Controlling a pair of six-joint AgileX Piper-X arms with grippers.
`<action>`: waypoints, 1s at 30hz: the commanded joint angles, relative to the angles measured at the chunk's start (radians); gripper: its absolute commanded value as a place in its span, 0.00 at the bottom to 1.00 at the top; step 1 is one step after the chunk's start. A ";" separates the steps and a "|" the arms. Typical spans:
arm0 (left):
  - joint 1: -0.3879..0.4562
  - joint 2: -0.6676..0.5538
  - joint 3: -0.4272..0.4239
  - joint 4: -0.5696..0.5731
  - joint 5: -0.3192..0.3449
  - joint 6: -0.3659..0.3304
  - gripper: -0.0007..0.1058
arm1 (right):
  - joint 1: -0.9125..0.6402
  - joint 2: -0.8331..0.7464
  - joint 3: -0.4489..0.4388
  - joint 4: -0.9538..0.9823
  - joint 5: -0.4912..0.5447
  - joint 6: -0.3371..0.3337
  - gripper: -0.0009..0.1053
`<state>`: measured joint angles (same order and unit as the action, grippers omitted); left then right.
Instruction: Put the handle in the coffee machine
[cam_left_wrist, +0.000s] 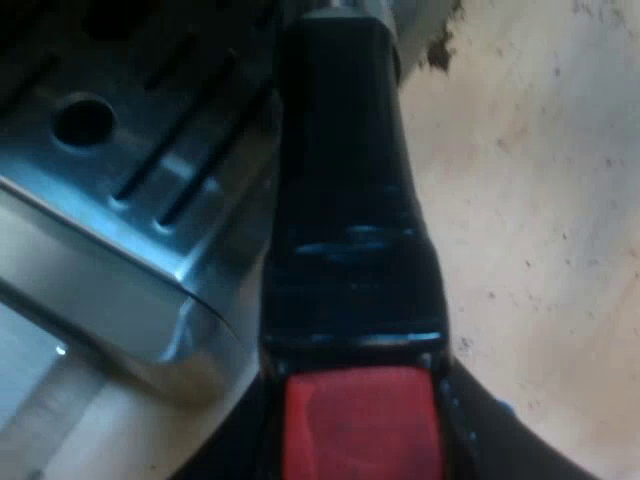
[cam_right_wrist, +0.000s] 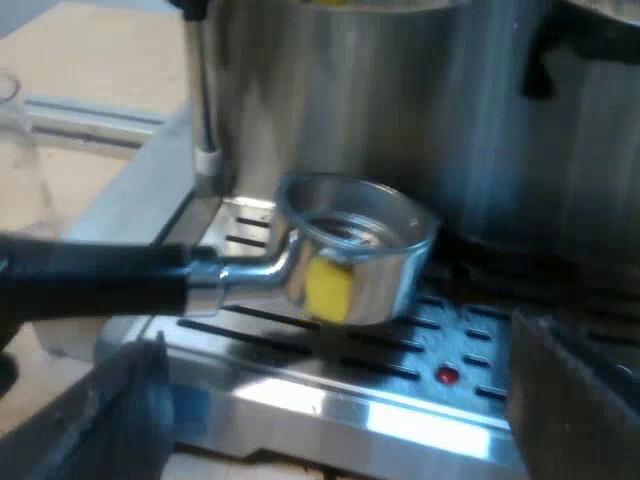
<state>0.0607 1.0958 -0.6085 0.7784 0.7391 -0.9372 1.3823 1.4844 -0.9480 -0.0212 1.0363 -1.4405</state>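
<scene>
The metal holder (cam_right_wrist: 350, 250) hangs level just above the espresso machine's slotted drip tray (cam_right_wrist: 400, 345), its round basket empty and open upward, a yellow patch on its side. Its dark handle (cam_right_wrist: 100, 280) reaches away from the machine. Seen from my left wrist, that handle (cam_left_wrist: 345, 200) runs over the tray's corner (cam_left_wrist: 150, 170), its red end (cam_left_wrist: 360, 425) closest to the camera. My left gripper (cam_left_wrist: 355, 440) is shut on the handle at the red end, a black finger on each side. My right gripper (cam_right_wrist: 340, 420) stands open before the tray's front edge, holding nothing.
The machine's steel body (cam_right_wrist: 400, 100) rises right behind the basket. A thin steam wand (cam_right_wrist: 205, 100) hangs down beside it. A clear measuring glass (cam_right_wrist: 15, 140) stands off on the pale wooden table (cam_left_wrist: 540, 250). A small red dot (cam_right_wrist: 447, 375) marks the tray.
</scene>
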 joint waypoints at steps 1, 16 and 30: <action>-0.002 0.019 -0.030 -0.038 0.053 0.004 0.01 | -0.024 0.012 0.028 -0.168 -0.029 -0.111 0.68; 0.036 0.074 -0.072 -0.104 0.101 0.001 0.01 | -0.118 0.167 0.055 -0.655 -0.075 -0.358 0.68; 0.067 0.087 -0.072 -0.154 0.192 0.047 0.01 | -0.126 0.176 0.055 -0.679 -0.077 -0.358 0.68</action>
<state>0.1298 1.1801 -0.6637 0.6647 0.8670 -0.8990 1.2601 1.6611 -0.8942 -0.6845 0.9607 -1.7865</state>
